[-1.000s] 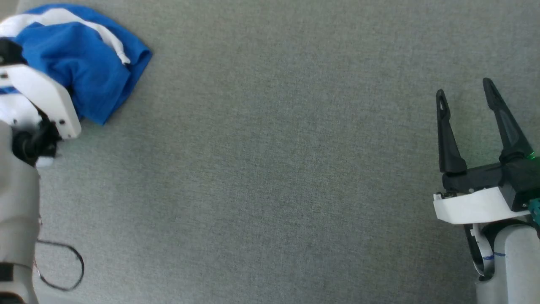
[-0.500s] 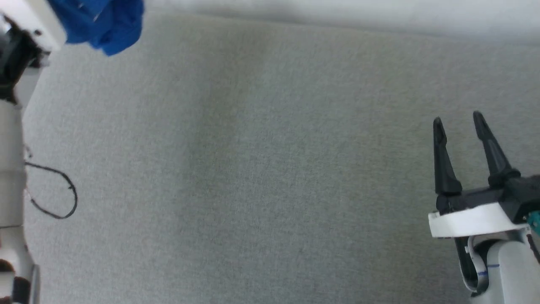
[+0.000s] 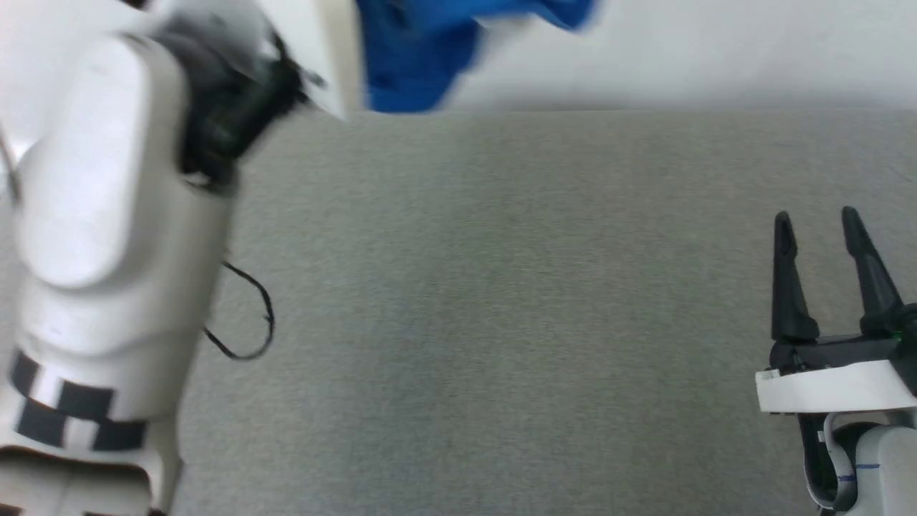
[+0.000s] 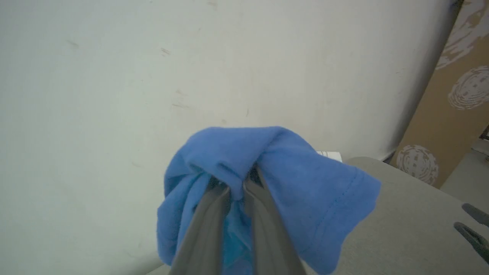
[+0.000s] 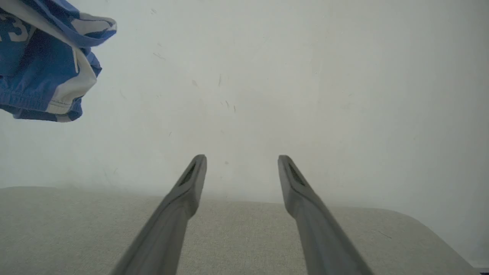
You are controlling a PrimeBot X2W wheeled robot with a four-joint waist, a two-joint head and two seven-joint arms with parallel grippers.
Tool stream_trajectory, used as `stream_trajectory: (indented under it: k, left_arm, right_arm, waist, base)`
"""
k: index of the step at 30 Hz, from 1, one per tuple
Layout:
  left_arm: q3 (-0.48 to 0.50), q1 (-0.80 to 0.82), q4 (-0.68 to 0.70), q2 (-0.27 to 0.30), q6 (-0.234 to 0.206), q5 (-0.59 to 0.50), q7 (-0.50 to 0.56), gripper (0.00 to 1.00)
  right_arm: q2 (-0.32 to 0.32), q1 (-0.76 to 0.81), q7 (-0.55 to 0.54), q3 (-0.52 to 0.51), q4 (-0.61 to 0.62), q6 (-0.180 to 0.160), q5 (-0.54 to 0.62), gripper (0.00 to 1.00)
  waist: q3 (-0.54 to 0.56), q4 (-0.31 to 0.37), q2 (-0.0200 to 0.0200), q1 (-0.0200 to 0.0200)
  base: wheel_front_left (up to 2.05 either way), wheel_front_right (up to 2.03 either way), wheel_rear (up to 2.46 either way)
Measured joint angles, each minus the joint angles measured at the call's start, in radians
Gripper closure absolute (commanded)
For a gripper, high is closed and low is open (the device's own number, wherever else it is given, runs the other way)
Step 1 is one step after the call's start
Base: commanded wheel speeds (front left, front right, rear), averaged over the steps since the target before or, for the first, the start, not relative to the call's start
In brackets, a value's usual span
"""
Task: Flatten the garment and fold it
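The blue shorts hang bunched in the air at the top of the head view, lifted off the grey surface. In the left wrist view my left gripper is shut on a fold of the blue shorts, the cloth draping over both fingers. The right wrist view catches the shorts at its upper left, with white trim and part of a white number showing. My right gripper stands open at the lower right above the grey surface, nothing between its fingers.
A pale wall rises behind the grey padded surface. My bulky white left arm fills the left side of the head view, with a thin black cable loop beside it. A patterned brown panel stands at the right in the left wrist view.
My left arm has lifted the shorts off the surface and carried them up and to the right. The head camera has shifted, bringing the wall into view. The right gripper has stayed open.
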State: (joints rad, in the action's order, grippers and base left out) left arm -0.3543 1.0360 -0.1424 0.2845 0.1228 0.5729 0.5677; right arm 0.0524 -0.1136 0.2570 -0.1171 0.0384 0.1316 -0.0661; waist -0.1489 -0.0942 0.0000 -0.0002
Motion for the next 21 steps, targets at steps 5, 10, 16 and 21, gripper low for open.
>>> stream_trajectory:
  k: [5,10,16,21]
  left_arm:
    - [-0.134,-0.068,0.092,-0.042,0.001,0.0,-0.075,1.0]
    - [-0.372,-0.129,0.112,-0.036,0.001,-0.038,-0.241,1.0]
    - [-0.669,-0.199,-0.025,0.038,0.001,-0.124,-0.4,1.0]
    - [-0.775,-0.297,-0.181,0.06,0.002,-0.106,-0.455,1.0]
  right_arm:
    - [-0.001,-0.003,0.0,-0.03,0.021,0.0,-0.012,0.0]
    - [0.001,-0.005,0.0,-0.091,0.041,0.0,-0.024,0.0]
    - [0.0,-0.006,0.0,-0.102,0.055,0.0,-0.035,0.0]
    - [0.0,-0.006,0.0,-0.099,0.055,0.0,-0.041,0.0]
  waist:
    - [-0.005,0.069,0.0,0.0001]
    - [-0.027,0.126,0.0,0.0001]
    - [-0.071,0.168,0.0,0.0003]
    - [-0.104,0.181,0.0,0.0003]
  base:
    - [0.0,0.0,0.0]
    - [0.0,0.0,0.0]
    - [0.0,0.0,0.0]
    - [0.0,0.0,0.0]
